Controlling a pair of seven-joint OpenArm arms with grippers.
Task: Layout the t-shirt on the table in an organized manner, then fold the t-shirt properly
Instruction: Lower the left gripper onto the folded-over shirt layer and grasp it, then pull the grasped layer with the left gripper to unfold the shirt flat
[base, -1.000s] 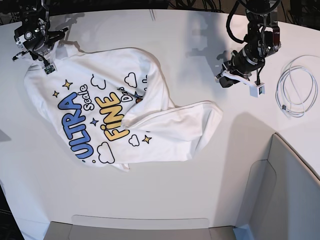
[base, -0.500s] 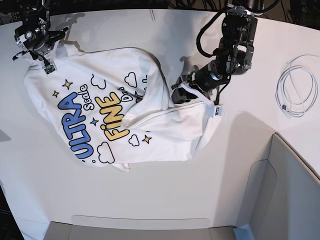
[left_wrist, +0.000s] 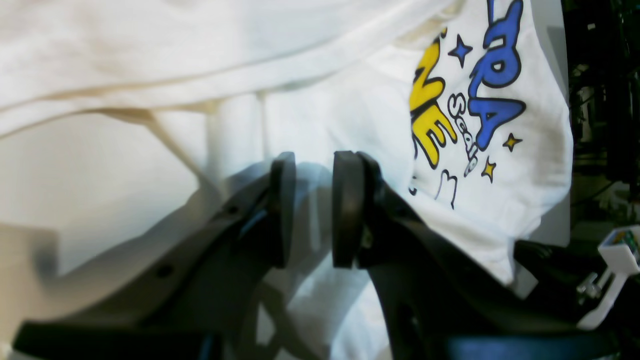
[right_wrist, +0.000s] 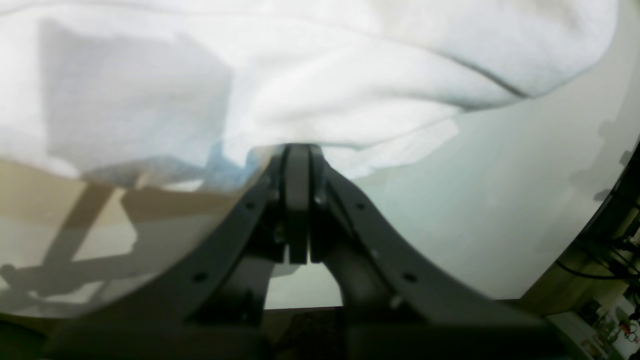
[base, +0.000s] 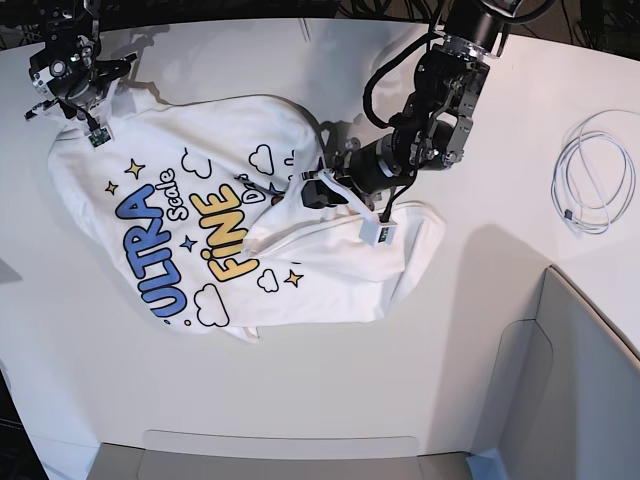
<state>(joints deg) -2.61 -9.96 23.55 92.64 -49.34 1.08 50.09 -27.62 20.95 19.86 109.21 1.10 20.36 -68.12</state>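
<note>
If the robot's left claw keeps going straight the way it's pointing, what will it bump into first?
Probably the t-shirt. The left gripper has its jaws a little apart and aims at the folded-over white cloth just ahead, though how close is unclear.

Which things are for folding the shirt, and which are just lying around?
For the job:
- t-shirt
- table
- left gripper, open over the shirt
- right gripper, shut on the shirt's corner

Just lying about:
- coiled white cable
- grey bin

The t-shirt (base: 240, 225) folds over its own print, hiding letters after "FINE"
</note>
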